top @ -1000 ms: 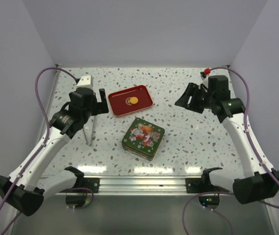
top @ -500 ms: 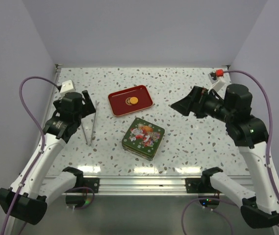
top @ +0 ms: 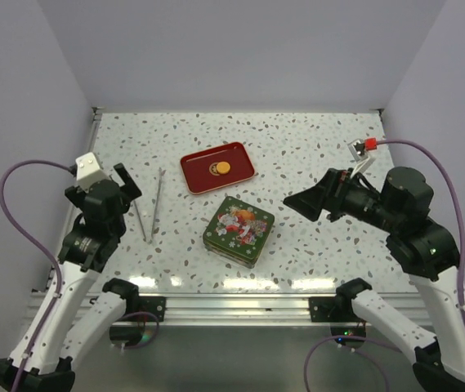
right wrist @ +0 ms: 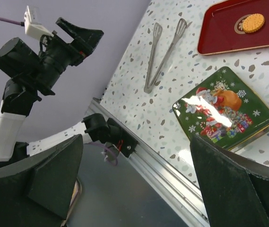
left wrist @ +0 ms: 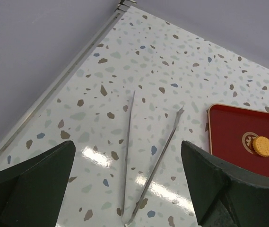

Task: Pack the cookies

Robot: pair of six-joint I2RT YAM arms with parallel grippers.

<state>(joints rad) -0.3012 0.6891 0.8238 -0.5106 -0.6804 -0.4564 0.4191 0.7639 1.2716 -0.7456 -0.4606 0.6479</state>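
Observation:
One round orange cookie [top: 223,168] lies in the red tray [top: 236,155] at the back centre. It also shows in the left wrist view [left wrist: 263,146] and the right wrist view [right wrist: 253,22]. A dark round mark [left wrist: 248,138] sits beside it; I cannot tell whether it is a cookie or a print. No other cookies are in view. A closed green Christmas tin [top: 239,230] lies in front of the tray. My left gripper [top: 105,189] is open and empty, left of the metal tongs [top: 152,204]. My right gripper [top: 306,200] is open and empty, raised right of the tin.
The tongs [left wrist: 148,161] lie flat on the speckled table, their tips pointing to the back. The tray's left edge [left wrist: 211,137] is just right of them. The left wall and the table's left rail [left wrist: 54,90] are close to my left arm [right wrist: 44,56]. The table top lies under my right gripper.
Both arms have drawn back toward the near edge. The left gripper moved left and nearer, away from the tray. The right gripper swung nearer and now points left. Tray, tin and tongs stayed put.

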